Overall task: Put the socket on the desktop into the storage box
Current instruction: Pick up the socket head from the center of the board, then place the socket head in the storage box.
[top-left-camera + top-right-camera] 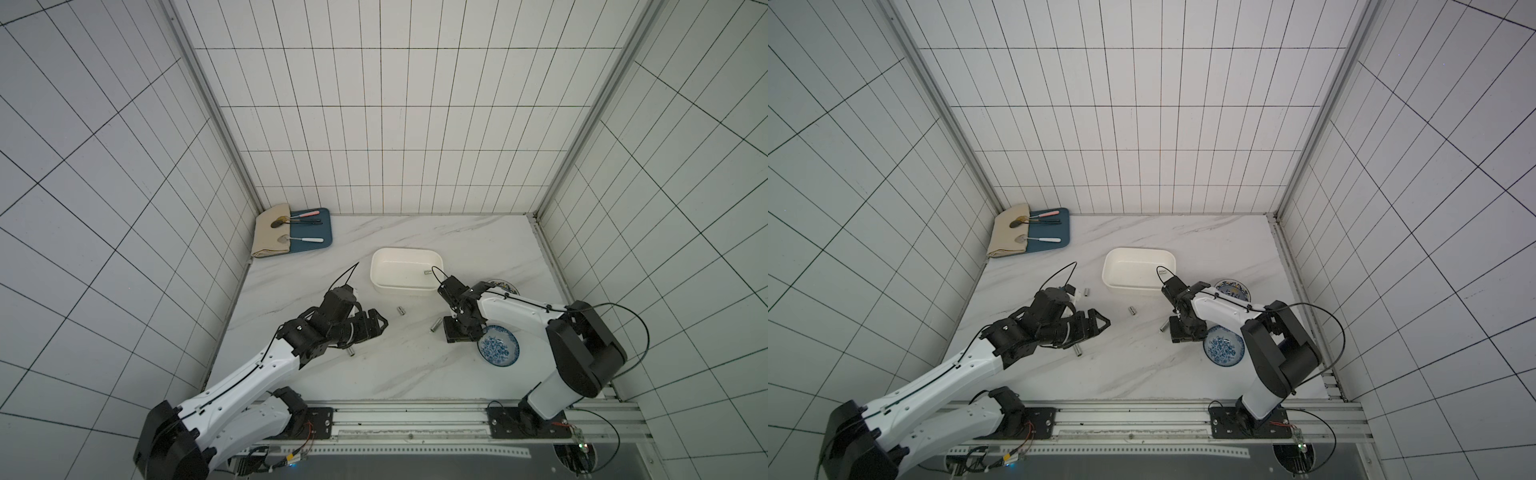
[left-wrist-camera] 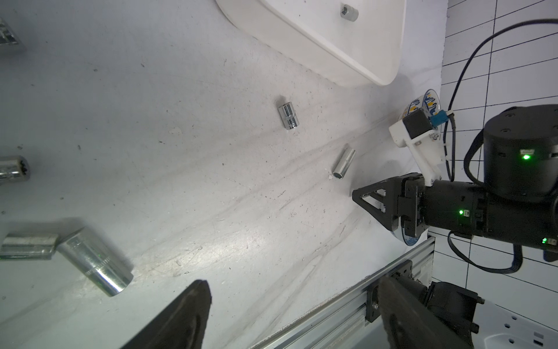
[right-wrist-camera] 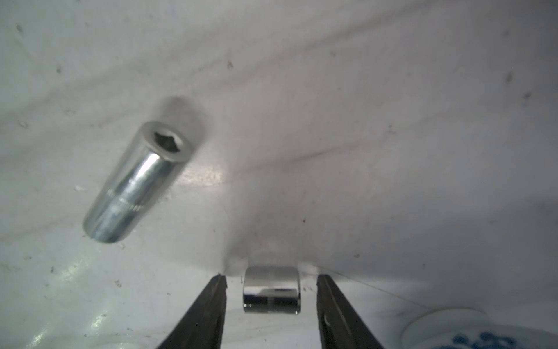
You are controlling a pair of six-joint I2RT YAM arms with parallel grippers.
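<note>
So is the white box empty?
No, not empty. One small silver socket lies inside the box, on its floor.

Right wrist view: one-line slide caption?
Right hand, open, straddles a short socket lying on the desktop; a longer socket lies nearby.

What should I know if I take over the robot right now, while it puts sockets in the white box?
The left gripper is open and empty over the desktop.
The right gripper is open, with its jaws either side of a short socket lying on the desktop, not touching it yet.
Done: one small socket lies in the storage box.
Left: grip the short socket and carry it to the box, then the long socket, the middle socket and the near socket by the left arm. The left wrist view shows more.
</note>
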